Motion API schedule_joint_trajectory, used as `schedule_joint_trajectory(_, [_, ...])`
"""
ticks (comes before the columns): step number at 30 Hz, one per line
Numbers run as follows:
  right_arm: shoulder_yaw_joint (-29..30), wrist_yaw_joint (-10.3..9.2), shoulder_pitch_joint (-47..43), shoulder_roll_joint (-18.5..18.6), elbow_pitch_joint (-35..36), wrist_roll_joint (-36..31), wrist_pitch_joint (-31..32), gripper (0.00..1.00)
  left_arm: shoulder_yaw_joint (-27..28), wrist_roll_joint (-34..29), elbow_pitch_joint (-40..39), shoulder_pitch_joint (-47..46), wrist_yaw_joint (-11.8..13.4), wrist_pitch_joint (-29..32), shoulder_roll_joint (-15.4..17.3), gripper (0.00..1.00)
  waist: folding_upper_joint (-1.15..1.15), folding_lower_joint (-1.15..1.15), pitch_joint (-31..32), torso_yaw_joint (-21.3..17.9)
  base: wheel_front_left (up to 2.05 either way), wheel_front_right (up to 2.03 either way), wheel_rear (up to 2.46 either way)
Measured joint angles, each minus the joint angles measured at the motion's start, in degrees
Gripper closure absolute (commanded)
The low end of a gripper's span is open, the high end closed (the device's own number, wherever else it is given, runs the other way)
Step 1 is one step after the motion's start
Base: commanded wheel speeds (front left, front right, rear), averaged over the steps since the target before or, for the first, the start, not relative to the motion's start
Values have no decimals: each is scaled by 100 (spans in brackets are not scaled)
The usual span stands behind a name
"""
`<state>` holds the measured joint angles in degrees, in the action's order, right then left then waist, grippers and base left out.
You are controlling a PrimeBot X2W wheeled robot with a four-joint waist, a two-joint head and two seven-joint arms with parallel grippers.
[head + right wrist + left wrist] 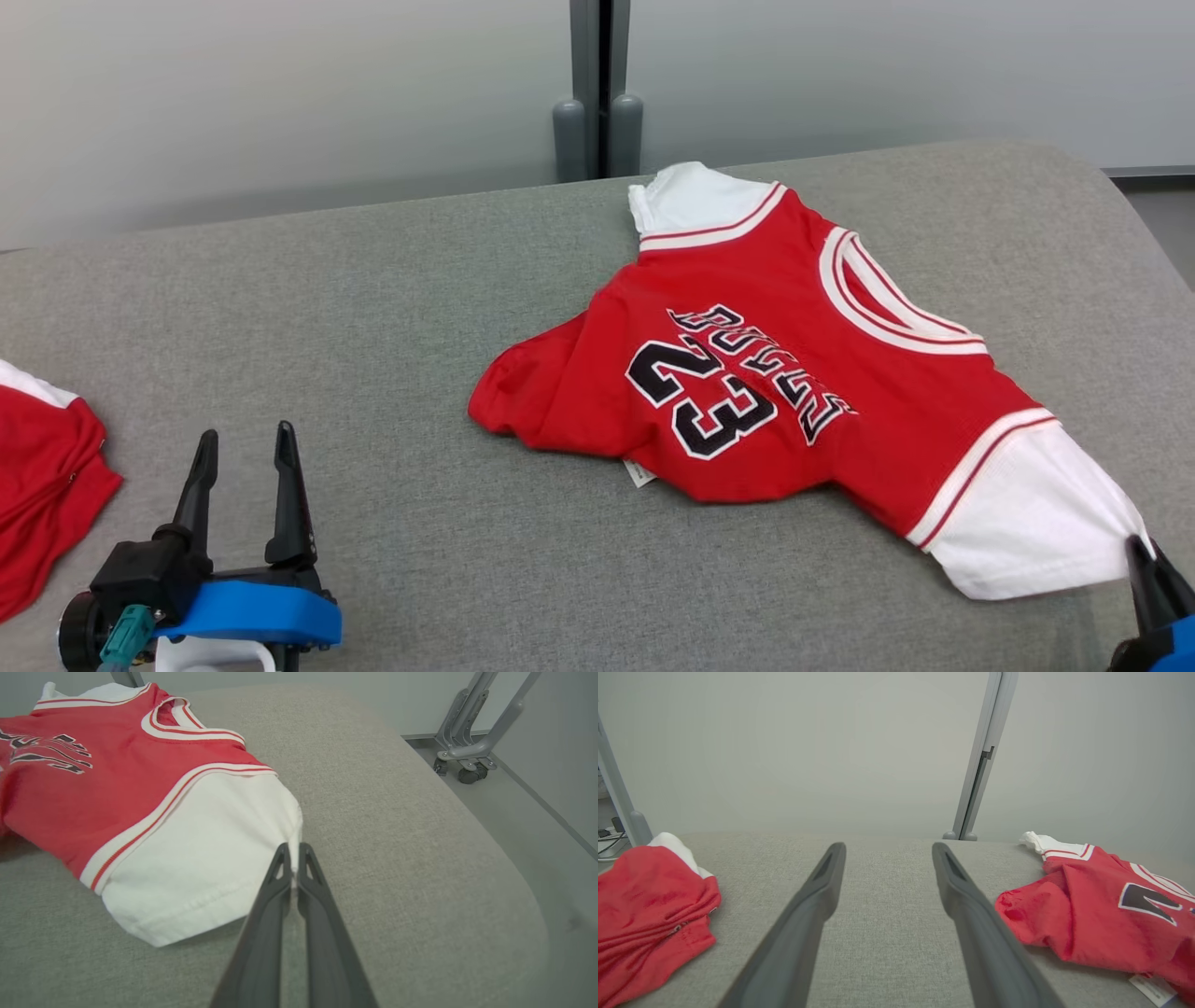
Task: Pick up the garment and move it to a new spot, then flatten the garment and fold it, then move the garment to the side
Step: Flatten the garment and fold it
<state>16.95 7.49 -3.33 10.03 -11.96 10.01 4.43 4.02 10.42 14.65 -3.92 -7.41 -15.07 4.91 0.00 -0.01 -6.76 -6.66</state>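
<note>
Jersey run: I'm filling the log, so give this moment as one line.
stage: flattening | right gripper: shut on jersey sleeve | left gripper: open, idle | jersey: lying on cushion

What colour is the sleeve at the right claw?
The sleeve is white; the right wrist view shows it best.

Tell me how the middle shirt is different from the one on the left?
The middle shirt lies spread out, showing 23; the left shirt is bunched up, no number in sight. The right jaws are shut on the middle shirt's white sleeve; the open left jaws stand apart from the left shirt. Both are red with white and lie on the grey cushion.
</note>
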Motion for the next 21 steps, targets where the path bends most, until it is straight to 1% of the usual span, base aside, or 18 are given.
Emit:
schedule_joint_trajectory(3, [102, 0, -273, -171, 517, -2, 354, 100, -30, 1, 12, -9, 0, 0, -2, 0, 0, 0, -9, -20, 0, 0, 0])
schedule_joint_trajectory(5, [144, 1, -366, -226, 769, -36, 409, 4, -52, 2, 21, -35, 0, 0, 0, 0, 0, 1, -12, -15, 0, 0, 0])
schedule_joint_trajectory(6, [147, 0, -401, -229, 853, -54, 405, 0, -68, 2, 23, -59, 0, 0, -1, 0, 0, 1, -10, -2, 0, 0, 0])
schedule_joint_trajectory(10, [153, 1, -378, -222, 1125, -198, 153, 0, -96, 10, 23, -92, 0, 0, 13, 0, 0, 1, 23, 103, 0, 0, 0])
schedule_joint_trajectory(13, [163, 0, -281, -221, 1289, -316, 82, 0, -83, 9, 25, -85, 0, 0, 20, 0, 0, 1, 59, 176, 0, 0, 0])
schedule_joint_trajectory(14, [98, 0, -127, -226, 1549, -409, -41, 0, -73, 8, 24, -81, 0, 0, 23, 0, 0, 1, 90, 247, 0, 0, 0])
schedule_joint_trajectory(16, [-12, 0, 3, -260, 1768, -461, -118, 0, -65, 1, 34, -74, 0, 0, 26, 0, 0, 1, 123, 334, 0, 0, 0])
schedule_joint_trajectory(21, [-398, 0, 318, -412, 2020, -568, -356, 0, -27, -19, 38, -26, 0, 0, 29, 0, 0, 1, 191, 555, 0, 0, 0])
